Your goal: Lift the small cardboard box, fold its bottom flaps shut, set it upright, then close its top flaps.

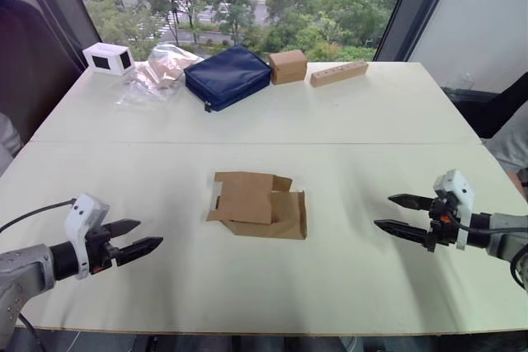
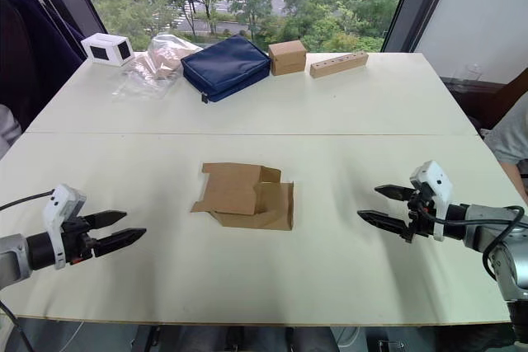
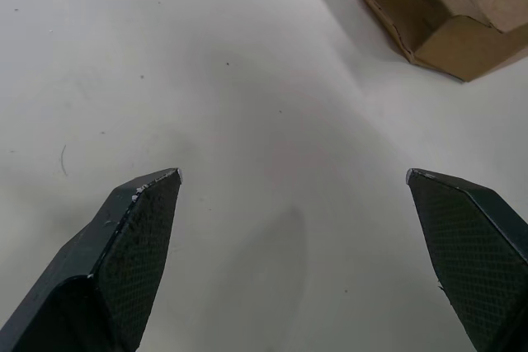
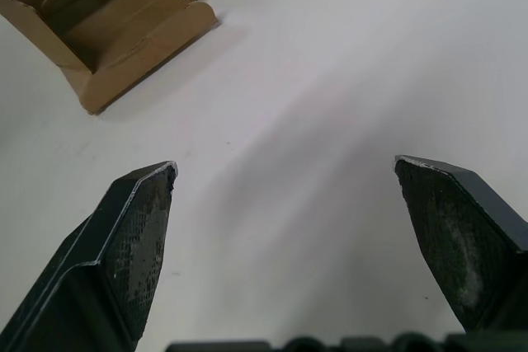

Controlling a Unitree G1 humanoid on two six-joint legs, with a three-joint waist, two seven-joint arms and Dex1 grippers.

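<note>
Both hands, left hand (image 1: 136, 237) and right hand (image 1: 396, 213), are hovering released either side of the open small cardboard box (image 1: 257, 204); gripping thin walls risks crushing

brown carton (image 1: 257, 204), navy pouch (image 1: 228, 77), white table (image 1: 346, 113)

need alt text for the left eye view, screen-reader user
An open small cardboard box lies mid-table, between the open left gripper and open right gripper, neither touching it. Along the white table's far edge sit a white device, clear plastic bag, navy pouch, cube-like cardboard box and holed wooden block.
</note>
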